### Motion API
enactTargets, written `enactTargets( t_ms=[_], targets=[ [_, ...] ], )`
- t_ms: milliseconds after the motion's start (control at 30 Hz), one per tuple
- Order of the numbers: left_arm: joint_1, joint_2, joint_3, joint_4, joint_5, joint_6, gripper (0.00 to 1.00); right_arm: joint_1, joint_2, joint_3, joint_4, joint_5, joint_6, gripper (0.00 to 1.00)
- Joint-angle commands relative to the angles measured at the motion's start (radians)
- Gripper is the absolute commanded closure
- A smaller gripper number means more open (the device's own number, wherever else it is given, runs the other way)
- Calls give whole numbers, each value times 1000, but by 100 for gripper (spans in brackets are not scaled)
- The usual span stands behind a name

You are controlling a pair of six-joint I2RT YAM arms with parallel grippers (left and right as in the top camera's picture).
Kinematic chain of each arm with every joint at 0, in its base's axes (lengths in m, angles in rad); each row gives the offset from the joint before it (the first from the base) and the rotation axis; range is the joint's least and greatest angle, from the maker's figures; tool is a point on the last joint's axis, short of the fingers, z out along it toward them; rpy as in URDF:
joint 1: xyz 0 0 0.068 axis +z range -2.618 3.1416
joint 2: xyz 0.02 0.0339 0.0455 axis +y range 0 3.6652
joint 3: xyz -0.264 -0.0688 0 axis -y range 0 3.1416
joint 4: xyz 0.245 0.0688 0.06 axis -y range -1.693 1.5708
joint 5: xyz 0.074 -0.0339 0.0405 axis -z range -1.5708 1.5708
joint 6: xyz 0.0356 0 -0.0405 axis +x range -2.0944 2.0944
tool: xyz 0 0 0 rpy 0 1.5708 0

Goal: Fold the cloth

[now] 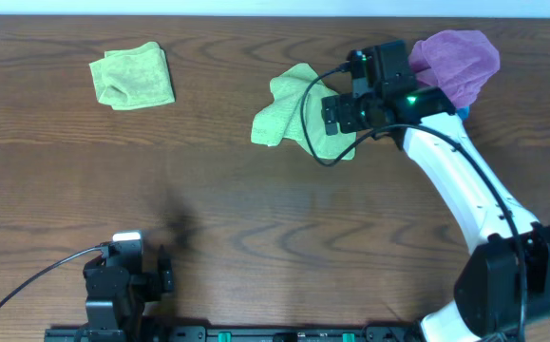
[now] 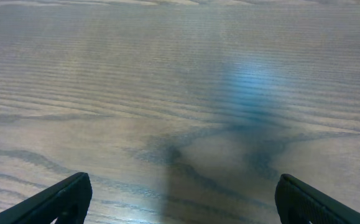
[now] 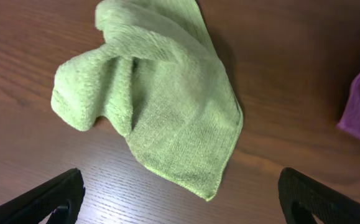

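The table (image 1: 256,209), dark wood, takes up the whole view. No container is seen on it, so nothing can be reported for contents.

The right arm (image 1: 445,180) is stretched toward the far centre-right. The cloth (image 1: 289,114) lies there, just in front of the wrist, crumpled. In the right wrist view one side of it (image 3: 167,106) is rolled into thick folds and the other side is spread flat, ending in a free corner near the cam.

It is judged to be light, soft and limp, w/ a fuzzy pile that should not slip between the pads. No stiffness is expected, so a lifted part will hang and drag the rest. The free flat corner or the hem beside it is judged the best place for a pinch, not the thick roll.

A purple cloth (image 1: 455,62) is bunched near the far right edge, apart from the green one. A second green cloth (image 1: 132,74) lies far left, approx. square.

The right gripper (image 3: 180,205) is spread wide above the cloth and nothing is held. The left gripper (image 2: 180,199) is also spread wide, over bare wood, w/ nothing in it.
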Motion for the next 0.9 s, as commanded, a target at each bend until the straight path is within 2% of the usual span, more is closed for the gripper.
enactTargets(
  t_ms=[0,300,767,867],
  targets=[
    [-4,-6,-12,-56,-21,15,5,-41,21,-52,27,-83,74,1],
    [-4,-6,-12,-56,-21,15,5,-113,63,-158,152,-166,109,2],
    [-4,-6,-12,-56,-21,15,5,-121,210,-165,169,-215,137,8],
    [-4,-6,-12,-56,-21,15,5,-121,232,-165,176,-216,138,12]
  ],
)
